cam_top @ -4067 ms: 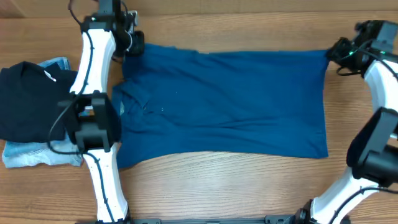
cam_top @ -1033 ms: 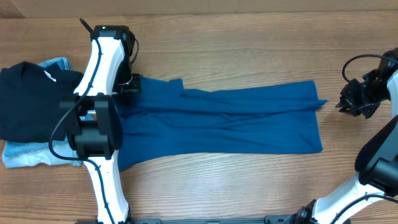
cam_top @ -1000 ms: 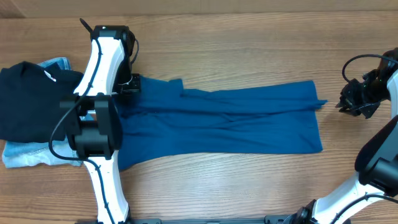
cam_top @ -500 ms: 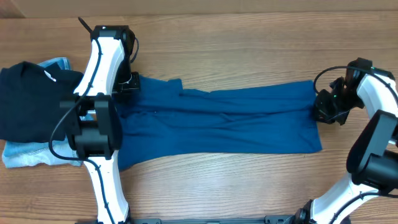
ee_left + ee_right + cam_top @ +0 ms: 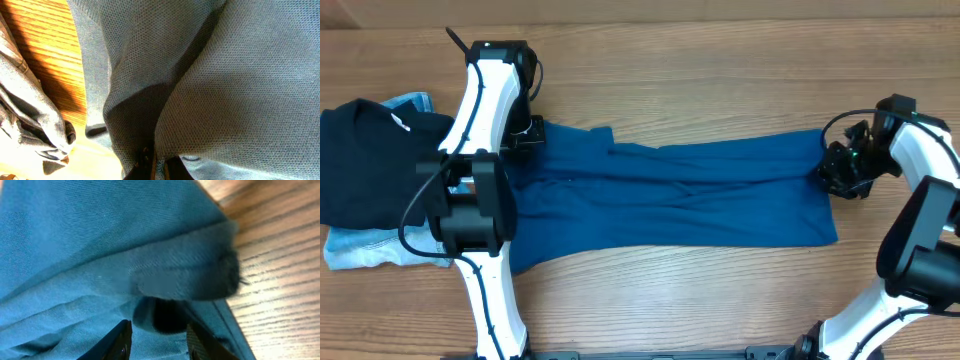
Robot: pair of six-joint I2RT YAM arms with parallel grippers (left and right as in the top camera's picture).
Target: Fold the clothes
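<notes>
The left fingers [image 5: 527, 136] are pressed shut on the far left corner of the shirt [image 5: 680, 195]; in the left wrist view the cloth is bunched up into them. The right fingers [image 5: 119, 341] stand a little apart near the middle of the shirt's right end. The doubled hem lies in the gap between them, and I do not see it clamped.

The desk [image 5: 720, 60] is plain wood. The shirt lies across its middle as a long narrow band from left to right. It seems to be folded once along its length, with soft wrinkles. At the left end, partly under the left arm, there is a black garment [image 5: 365, 160] on top of light jeans [image 5: 370, 250]. They touch the shirt's end or lie just beside it; I cannot tell which.

I think the step in hand is to take the right end for the next fold. To do it well, the right fingers should go deep enough over the hem to catch both layers and not only the top one. Then they should close firmly before any lift. The left fingers should keep their corner low and tight, so the band stays straight and the wrinkles do not become bigger.
</notes>
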